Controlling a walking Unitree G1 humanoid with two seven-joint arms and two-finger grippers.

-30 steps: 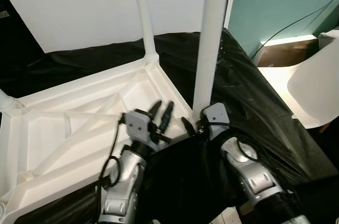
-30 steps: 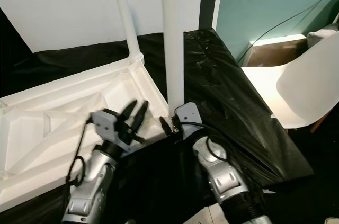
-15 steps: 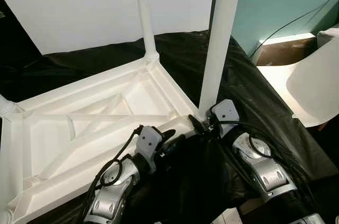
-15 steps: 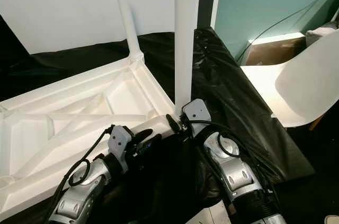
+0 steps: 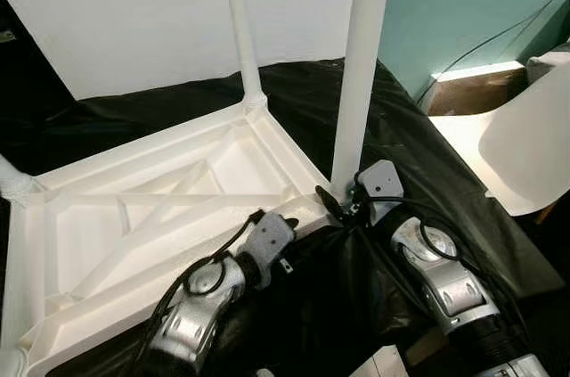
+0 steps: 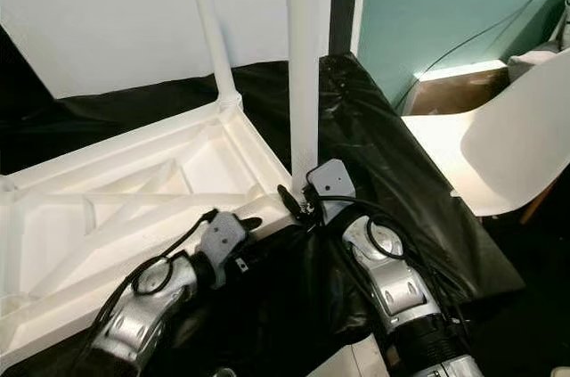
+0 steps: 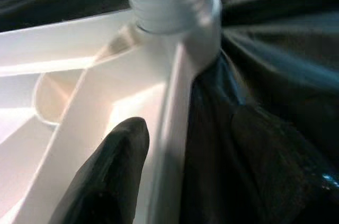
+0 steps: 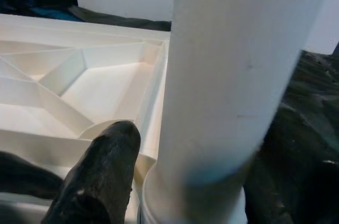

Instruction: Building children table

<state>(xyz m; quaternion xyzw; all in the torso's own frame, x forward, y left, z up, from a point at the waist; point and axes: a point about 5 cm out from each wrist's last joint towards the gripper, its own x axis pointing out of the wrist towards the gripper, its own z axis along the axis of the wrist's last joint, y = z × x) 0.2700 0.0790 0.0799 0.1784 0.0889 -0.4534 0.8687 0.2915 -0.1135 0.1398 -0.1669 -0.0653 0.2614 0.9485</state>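
Observation:
A white children's table [image 5: 151,208] lies upside down on a black sheet [image 5: 419,154]. One leg [image 5: 240,29] stands in its far corner and a thicker leg [image 5: 361,65] stands in the near right corner. My right gripper [image 5: 343,201] is shut around the base of that near leg; in the right wrist view the leg [image 8: 228,75] is close up, with one black finger [image 8: 100,176] beside it. My left gripper [image 5: 283,225] rests at the table's near rim [image 7: 169,128], just left of the same corner socket [image 7: 169,1].
A white chair [image 5: 525,145] stands to the right, with a cardboard box [image 5: 463,92] and a cable by the teal wall behind it. A white leg, cut off by the picture's edge, rises at the table's far left corner. A white panel [image 5: 134,12] backs the table.
My left gripper has dropped from above the underside of the table and swung down to its near rim. The right gripper has stayed on the near leg.

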